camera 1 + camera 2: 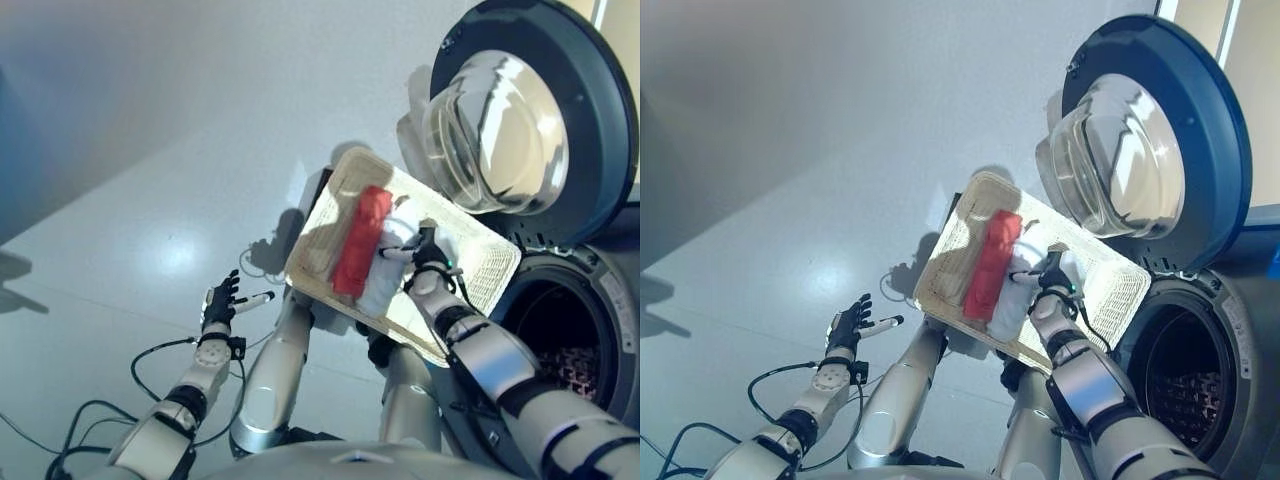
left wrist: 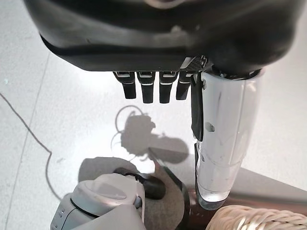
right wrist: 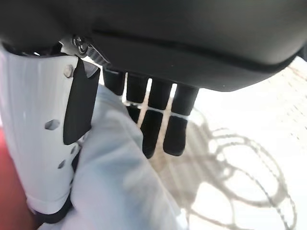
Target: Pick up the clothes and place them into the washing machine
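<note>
Right wrist view showed right hand (image 3: 158, 120) reaching into wicker basket (image 1: 480, 255), thumb and fingers pinching one white cloth (image 3: 120, 182). One red cloth (image 1: 362, 240) lay beside it. Left hand (image 1: 220, 300) hung relaxed, fingers straight, over floor (image 1: 120, 200).

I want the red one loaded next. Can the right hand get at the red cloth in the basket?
Probably yes: the right hand is over the white cloth, the red cloth lies uncovered beside it in the basket.
</note>
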Available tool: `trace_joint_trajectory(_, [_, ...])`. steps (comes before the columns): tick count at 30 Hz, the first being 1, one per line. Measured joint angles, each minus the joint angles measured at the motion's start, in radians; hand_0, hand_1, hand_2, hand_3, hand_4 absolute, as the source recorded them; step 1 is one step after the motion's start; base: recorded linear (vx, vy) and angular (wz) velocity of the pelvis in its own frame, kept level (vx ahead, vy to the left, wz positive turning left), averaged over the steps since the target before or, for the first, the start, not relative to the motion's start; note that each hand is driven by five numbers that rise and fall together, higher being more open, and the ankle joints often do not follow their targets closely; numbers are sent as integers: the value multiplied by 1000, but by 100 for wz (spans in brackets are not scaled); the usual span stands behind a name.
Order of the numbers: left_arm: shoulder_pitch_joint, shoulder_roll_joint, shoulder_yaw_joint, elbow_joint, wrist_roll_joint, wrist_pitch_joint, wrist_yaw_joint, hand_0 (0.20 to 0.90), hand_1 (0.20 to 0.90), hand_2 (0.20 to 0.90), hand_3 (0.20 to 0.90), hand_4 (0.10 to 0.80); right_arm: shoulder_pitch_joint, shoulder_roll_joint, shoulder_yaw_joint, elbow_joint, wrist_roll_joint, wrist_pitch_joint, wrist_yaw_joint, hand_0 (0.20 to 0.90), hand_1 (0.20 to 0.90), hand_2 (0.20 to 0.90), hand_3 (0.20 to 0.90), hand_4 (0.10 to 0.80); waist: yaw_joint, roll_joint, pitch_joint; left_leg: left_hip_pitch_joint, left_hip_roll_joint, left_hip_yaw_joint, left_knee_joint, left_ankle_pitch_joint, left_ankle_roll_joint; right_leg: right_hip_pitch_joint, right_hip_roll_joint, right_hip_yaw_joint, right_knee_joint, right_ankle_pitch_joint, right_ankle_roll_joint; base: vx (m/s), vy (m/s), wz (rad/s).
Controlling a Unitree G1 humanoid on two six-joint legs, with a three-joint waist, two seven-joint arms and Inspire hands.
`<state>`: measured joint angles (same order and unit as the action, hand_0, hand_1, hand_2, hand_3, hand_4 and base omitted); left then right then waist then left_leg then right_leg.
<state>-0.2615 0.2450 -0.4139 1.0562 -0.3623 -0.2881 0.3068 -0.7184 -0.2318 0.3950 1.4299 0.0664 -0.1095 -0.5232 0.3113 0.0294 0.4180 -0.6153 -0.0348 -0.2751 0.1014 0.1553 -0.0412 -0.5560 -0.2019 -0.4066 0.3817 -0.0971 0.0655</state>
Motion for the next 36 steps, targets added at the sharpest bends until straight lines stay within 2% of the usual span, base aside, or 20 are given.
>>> trace_joint_trajectory(2, [4, 1, 0, 5, 1, 3, -1, 900, 900, 900, 900, 800, 29, -1, -65, -2, 14, -10, 1, 200, 200, 200, 200, 300, -17, 0, 0, 9, -2, 7, 2, 2, 4, 7, -1, 8, -6, 6, -4, -57, 49, -4])
trace_joint_trajectory(5, [20, 3, 1, 14, 1, 6, -1, 900, 900, 900, 900, 800, 63, -10, -189, -2, 114, -32, 1, 200, 200, 200, 200, 300, -31, -2, -2, 33, -5, 42, 2, -3, 11, 13, -5, 44, -10, 13, 7, -15, 32, -25])
trace_joint_trajectory(6, [32, 6, 10, 15, 0, 6, -2, 900, 900, 900, 900, 800, 77, -17, -210, -5, 160, -46, 3, 200, 200, 200, 200, 300, -56, 0, -3, 40, -6, 54, 2, -4, 13, 18, -5, 57, -20, 22, 10, -31, 39, -35])
trace_joint_trajectory(10, [50, 7, 17, 36, -1, 11, -8, 900, 900, 900, 900, 800, 137, -54, -250, -27, 283, -82, 6, 200, 200, 200, 200, 300, -107, -1, -28, 61, -11, 91, 1, -13, 36, 26, -6, 99, -45, 43, 24, -24, 23, -28])
trace_joint_trajectory(12, [59, 7, 21, 36, -4, 11, -12, 900, 900, 900, 900, 800, 156, -69, -294, -30, 346, -96, 8, 200, 200, 200, 200, 300, -128, -3, -50, 66, -11, 116, 0, -19, 51, 26, -1, 127, -69, 63, 27, -31, 44, -38])
trace_joint_trajectory(16, [63, 2, 21, 34, -7, 4, -26, 900, 900, 900, 900, 800, 170, -76, -392, -50, 502, -139, 30, 200, 200, 200, 200, 300, -164, -1, -74, 79, -9, 168, -2, -28, 67, 34, 8, 178, -127, 109, 43, -17, 38, -40])
trace_joint_trajectory(21, [69, -3, 22, 33, -24, -3, -46, 900, 900, 900, 900, 800, 178, -78, -462, -49, 648, -195, 66, 200, 200, 200, 200, 300, -190, 7, -92, 107, -14, 194, -8, -36, 75, 63, 12, 207, -173, 135, 47, -16, 24, -20])
trace_joint_trajectory(27, [88, -3, 21, 54, -43, -1, -60, 900, 900, 900, 900, 800, 176, -89, -519, -33, 690, -200, 62, 200, 200, 200, 200, 300, -199, 14, -96, 118, -15, 215, -19, -37, 76, 59, 7, 233, -180, 144, 51, -24, 7, -10])
trace_joint_trajectory(32, [117, -9, 19, 54, -43, -1, -67, 900, 900, 900, 900, 800, 169, -126, -525, -22, 690, -203, 38, 200, 200, 200, 200, 300, -205, 41, -102, 116, -16, 226, -23, -38, 77, 44, 5, 247, -181, 145, 54, -42, 17, -5])
trace_joint_trajectory(34, [122, -17, 18, 54, -43, -1, -67, 900, 900, 900, 900, 800, 151, -157, -525, -25, 690, -211, 29, 200, 200, 200, 200, 300, -206, 62, -106, 98, -17, 239, -27, -36, 79, 21, 5, 259, -178, 149, 57, -47, 38, -15])
trace_joint_trajectory(36, [123, -32, 11, 52, -44, -1, -68, 900, 900, 900, 900, 800, 120, -214, -526, -31, 689, -214, 3, 200, 200, 200, 200, 300, -212, 100, -102, 82, -20, 254, -36, -26, 93, -4, 2, 270, -180, 163, 56, -67, 85, -18])
